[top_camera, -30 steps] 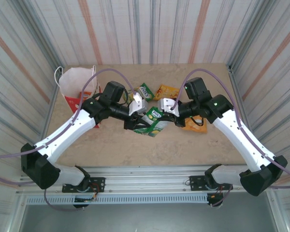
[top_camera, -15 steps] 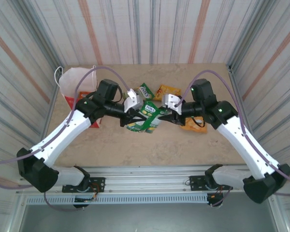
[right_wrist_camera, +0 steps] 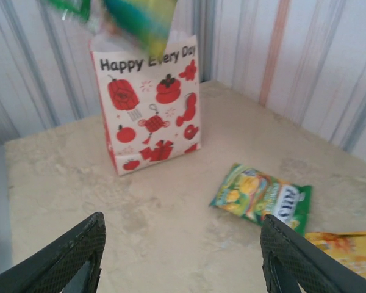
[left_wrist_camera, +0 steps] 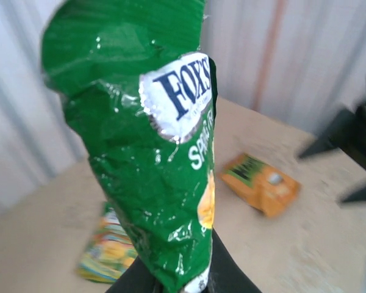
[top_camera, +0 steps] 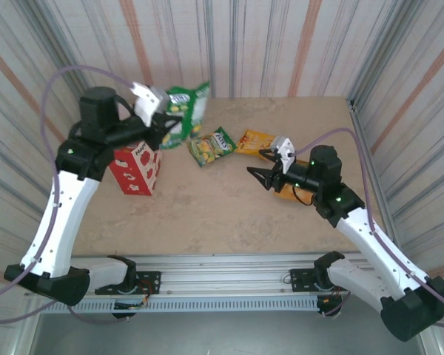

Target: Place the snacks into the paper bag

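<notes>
My left gripper [top_camera: 165, 118] is raised at the back left, shut on the lower end of a green snack packet [top_camera: 185, 109] [left_wrist_camera: 152, 152] that hangs in the air just right of the paper bag's top. The paper bag [top_camera: 137, 168] [right_wrist_camera: 149, 104], white with red pictures, stands upright below the left arm. My right gripper [top_camera: 257, 164] [right_wrist_camera: 183, 256] is open over the middle of the table, holding nothing. A green-yellow packet [top_camera: 211, 145] [right_wrist_camera: 262, 195], a yellow packet [top_camera: 255, 140] [right_wrist_camera: 348, 247] and an orange packet [top_camera: 291, 194] [left_wrist_camera: 260, 183] lie flat on the table.
Striped walls close in the table on three sides, and the bag stands close to the left wall. The orange packet lies partly under the right arm. Bare tabletop [top_camera: 207, 214] stretches between the bag and the right gripper.
The right gripper let go of the green packet, opened and drew back to the right. The left arm lifted the packet up and to the left, towards the bag's top.
</notes>
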`<move>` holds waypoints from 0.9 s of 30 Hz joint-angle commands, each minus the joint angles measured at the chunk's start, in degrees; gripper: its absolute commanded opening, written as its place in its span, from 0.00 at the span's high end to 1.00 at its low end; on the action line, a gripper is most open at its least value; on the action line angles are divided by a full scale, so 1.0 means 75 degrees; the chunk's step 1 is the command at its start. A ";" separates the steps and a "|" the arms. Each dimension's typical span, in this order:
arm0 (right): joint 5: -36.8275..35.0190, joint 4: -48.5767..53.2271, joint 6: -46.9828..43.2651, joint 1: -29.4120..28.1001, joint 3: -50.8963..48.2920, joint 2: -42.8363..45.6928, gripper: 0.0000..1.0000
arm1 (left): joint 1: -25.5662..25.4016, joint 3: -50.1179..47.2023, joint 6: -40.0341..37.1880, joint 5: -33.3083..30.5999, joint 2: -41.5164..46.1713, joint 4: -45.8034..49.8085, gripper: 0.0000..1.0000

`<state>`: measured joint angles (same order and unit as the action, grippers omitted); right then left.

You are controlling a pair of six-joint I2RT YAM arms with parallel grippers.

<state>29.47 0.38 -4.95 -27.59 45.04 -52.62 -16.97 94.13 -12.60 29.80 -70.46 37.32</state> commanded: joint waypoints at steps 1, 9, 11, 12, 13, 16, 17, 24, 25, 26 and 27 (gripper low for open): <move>-0.0457 -0.0769 0.0677 -0.0688 -0.0283 -0.0279 0.33 | 0.0411 0.0951 0.0275 -0.1120 -0.0286 0.0212 0.96; -0.0657 -0.0938 0.0971 -0.1794 -0.0199 -0.1368 0.34 | 0.1044 0.1514 0.0493 -0.2978 -0.0499 -0.0212 0.96; -0.0671 -0.0924 0.1043 -0.1911 -0.0135 -0.1539 0.35 | 0.1079 0.1738 0.0352 -0.3472 -0.0569 0.0166 0.96; -0.0699 -0.0930 0.1087 -0.1956 -0.0122 -0.1616 0.35 | 0.1089 0.1832 0.0301 -0.3785 -0.0600 0.0411 0.96; -0.0697 -0.0930 0.1127 -0.1982 -0.0111 -0.1670 0.35 | 0.1124 0.1872 0.0277 -0.4003 -0.0602 0.0599 0.96; -0.0640 -0.0918 0.1199 -0.2052 -0.0098 -0.1824 0.35 | 0.1302 0.1868 0.0256 -0.4428 -0.0556 0.1235 0.96; -0.0597 -0.0896 0.1193 -0.2072 -0.0103 -0.1862 0.35 | 0.1319 0.1834 0.0240 -0.4634 -0.0554 0.1521 0.96; -0.0432 -0.0877 0.1222 -0.2175 -0.0069 -0.2030 0.35 | 0.1818 0.0713 0.0469 -0.4409 -0.0180 0.2082 0.94; -0.0428 -0.0860 0.1232 -0.2182 -0.0066 -0.2053 0.35 | 0.1961 0.0616 0.0573 -0.4108 -0.0126 0.2039 0.94; -0.0426 -0.0848 0.1244 -0.2190 -0.0052 -0.2074 0.35 | 0.2073 0.0560 0.0679 -0.3793 -0.0080 0.1989 0.94; -0.0418 -0.0826 0.1251 -0.2202 -0.0058 -0.2101 0.35 | 0.2157 0.0532 0.0739 -0.3466 -0.0050 0.1910 0.94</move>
<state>25.50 -5.21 3.01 -43.55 43.27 -67.57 -2.52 98.59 -9.45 -1.50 -73.25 52.77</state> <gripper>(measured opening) 0.646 0.133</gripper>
